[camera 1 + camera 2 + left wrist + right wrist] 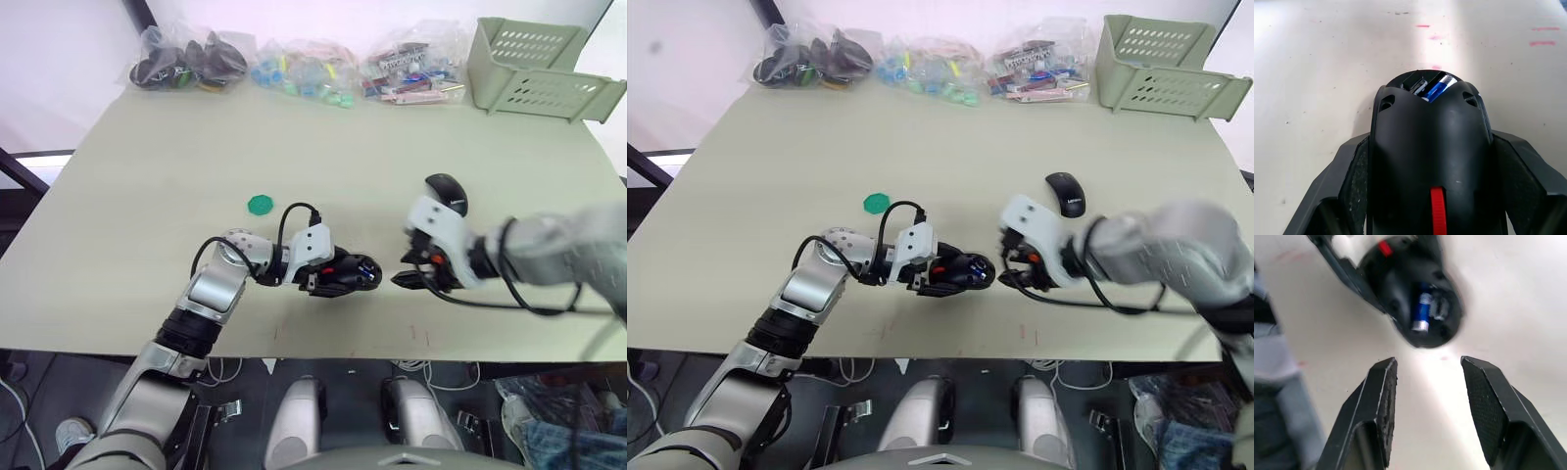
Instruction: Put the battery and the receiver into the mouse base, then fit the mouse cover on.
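the black oval mouse base (343, 274) with a red part near its middle sits low and centre in the head views on the pale beige tabletop (196, 176), clamped between the two black fingers of the left end effector (328, 279), whose pads press on its flanks in the left wrist view. the small blue battery with silvery ends (1421, 312) lies inside the open rear compartment of the base, and just beside it in the same compartment is a small dark-and-silvery piece (1439, 307) that may be the receiver, though it is too blurred to tell. the right end effector (1427, 382) hovers just to the right of the base with its fingers partly open and nothing between them, their tips close to the rounded end of the base but apart from it. the smooth glossy black domed mouse cover (1065, 193) lies on the tabletop to the upper right of the base, near the right arm; it bears a small pale mark, too small to read. a flat round green disc (260, 204) lies to the upper left of the base. along the top edge of the frame are clear plastic bags of small parts (294, 67), and in the upper right corner stands a pale green perforated plastic basket (534, 69). no writing is legible anywhere.
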You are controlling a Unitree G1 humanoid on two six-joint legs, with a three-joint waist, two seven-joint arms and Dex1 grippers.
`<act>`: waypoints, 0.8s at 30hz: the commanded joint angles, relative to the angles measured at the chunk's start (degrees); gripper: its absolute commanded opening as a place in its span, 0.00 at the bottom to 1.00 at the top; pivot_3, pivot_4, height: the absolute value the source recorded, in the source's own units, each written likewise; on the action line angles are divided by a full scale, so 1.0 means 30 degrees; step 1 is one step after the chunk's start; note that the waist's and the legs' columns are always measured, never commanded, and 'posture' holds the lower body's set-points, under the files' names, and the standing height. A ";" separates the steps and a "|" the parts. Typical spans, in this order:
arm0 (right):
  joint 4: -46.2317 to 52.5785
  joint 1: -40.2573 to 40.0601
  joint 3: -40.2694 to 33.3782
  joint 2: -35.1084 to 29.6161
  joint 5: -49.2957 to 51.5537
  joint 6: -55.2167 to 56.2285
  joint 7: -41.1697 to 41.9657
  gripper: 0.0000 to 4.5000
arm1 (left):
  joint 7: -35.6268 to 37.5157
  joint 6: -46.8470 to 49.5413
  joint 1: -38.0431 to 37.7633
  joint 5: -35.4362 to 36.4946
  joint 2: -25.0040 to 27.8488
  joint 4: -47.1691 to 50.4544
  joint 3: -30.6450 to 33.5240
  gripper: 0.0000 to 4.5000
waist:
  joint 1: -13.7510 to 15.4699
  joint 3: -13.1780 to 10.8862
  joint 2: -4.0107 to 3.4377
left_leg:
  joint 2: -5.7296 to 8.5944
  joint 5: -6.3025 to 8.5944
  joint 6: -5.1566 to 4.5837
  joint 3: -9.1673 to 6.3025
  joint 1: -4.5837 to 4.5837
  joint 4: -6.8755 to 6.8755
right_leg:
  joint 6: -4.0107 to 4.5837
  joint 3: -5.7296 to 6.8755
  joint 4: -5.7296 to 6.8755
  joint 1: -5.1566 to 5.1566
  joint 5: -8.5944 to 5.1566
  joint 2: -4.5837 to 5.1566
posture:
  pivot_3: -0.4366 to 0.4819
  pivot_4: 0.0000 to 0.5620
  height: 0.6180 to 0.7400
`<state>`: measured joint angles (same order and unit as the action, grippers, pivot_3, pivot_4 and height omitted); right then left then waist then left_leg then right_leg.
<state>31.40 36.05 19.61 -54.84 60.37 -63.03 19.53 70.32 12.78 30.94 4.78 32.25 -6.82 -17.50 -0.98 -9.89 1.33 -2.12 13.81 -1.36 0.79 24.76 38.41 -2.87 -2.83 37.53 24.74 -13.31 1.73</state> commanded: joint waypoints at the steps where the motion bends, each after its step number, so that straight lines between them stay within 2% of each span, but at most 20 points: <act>1: 0.0041 -0.2239 -0.1935 0.0133 -0.1983 0.4303 0.4354 0.48 | -0.0270 -0.0198 0.0044 -0.0242 0.0116 -0.0511 0.0049 0.66 | -0.0074 -0.0006 -0.0010 | -0.0007 -0.0001 -0.0001 0.0031 -0.0028 0.0003 | -0.0002 -0.0035 0.0030 0.0003 0.0001 -0.0014 | 0.48 0.27 1.00; 4: -0.0660 -0.3919 -0.2536 0.1450 -0.3729 0.6609 0.5044 0.48 | -0.0207 -0.0413 0.0113 -0.0305 0.0168 -0.0742 -0.0034 0.66 | -0.0041 -0.0007 -0.0005 | -0.0052 -0.0009 -0.0001 0.0015 -0.0072 0.0042 | -0.0056 -0.0054 0.0081 -0.0010 -0.0033 -0.0096 | 0.48 0.27 1.00; 11: -0.3098 -0.4096 -0.1496 0.4775 -0.7536 0.8690 0.5471 0.48 | -0.0057 -0.0890 0.0068 -0.0454 0.0438 -0.1119 -0.0136 0.66 | 0.0040 0.0002 0.0006 | -0.0075 -0.0011 -0.0001 0.0027 -0.0090 0.0063 | 0.0005 -0.0090 0.0114 -0.0014 -0.0001 -0.0142 | 0.48 0.27 1.00; 12: -0.3323 -0.4096 -0.1353 0.4985 -0.7997 0.8793 0.5651 0.37 | -0.0031 -0.0936 0.0032 -0.0454 0.0487 -0.1156 -0.0131 0.66 | 0.0047 0.0002 0.0008 | -0.0070 -0.0011 -0.0001 0.0034 -0.0083 0.0061 | 0.0024 -0.0102 0.0114 -0.0008 0.0009 -0.0140 | 0.48 0.27 1.00; 14: -0.3706 -0.3916 -0.0968 0.5352 -0.8563 0.8634 0.5931 0.28 | 0.0003 -0.1024 -0.0059 -0.0501 0.0580 -0.1234 -0.0160 0.66 | 0.0035 0.0003 0.0009 | -0.0070 -0.0010 0.0000 0.0037 -0.0077 0.0060 | 0.0025 -0.0103 0.0110 -0.0007 0.0009 -0.0140 | 0.48 0.27 1.00; 15: -0.3862 -0.3805 -0.0839 0.5546 -0.8882 0.8590 0.6117 0.13 | 0.0020 -0.1047 -0.0088 -0.0493 0.0611 -0.1238 -0.0161 0.66 | 0.0022 0.0002 0.0007 | -0.0070 -0.0009 -0.0001 0.0038 -0.0082 0.0058 | 0.0026 -0.0105 0.0110 -0.0008 0.0009 -0.0140 | 0.48 0.27 1.00; 17: -0.4089 -0.3622 -0.0585 0.5767 -0.9293 0.8356 0.6638 0.01 | 0.0037 -0.1083 -0.0140 -0.0470 0.0666 -0.1209 -0.0158 0.66 | 0.0011 0.0002 0.0007 | -0.0072 -0.0009 -0.0001 0.0039 -0.0090 0.0055 | 0.0026 -0.0105 0.0117 -0.0007 0.0009 -0.0145 | 0.48 0.27 1.00; 24: -0.5427 -0.2949 -0.0056 0.7246 -1.0778 0.8561 0.7656 0.01 | 0.0051 -0.1000 -0.0052 -0.0464 0.0660 -0.1188 -0.0261 0.66 | 0.0001 0.0002 0.0007 | -0.0100 -0.0010 -0.0001 0.0035 -0.0116 0.0055 | 0.0027 -0.0114 0.0137 -0.0010 0.0008 -0.0187 | 0.48 0.27 1.00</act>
<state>14.67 26.23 19.75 -33.75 28.80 -38.33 41.57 70.24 9.28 31.31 4.74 33.08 -9.35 -17.71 -0.98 -9.88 1.35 -2.44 13.78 -1.36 0.90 24.41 38.57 -2.79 -3.16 37.95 24.70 -13.28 1.15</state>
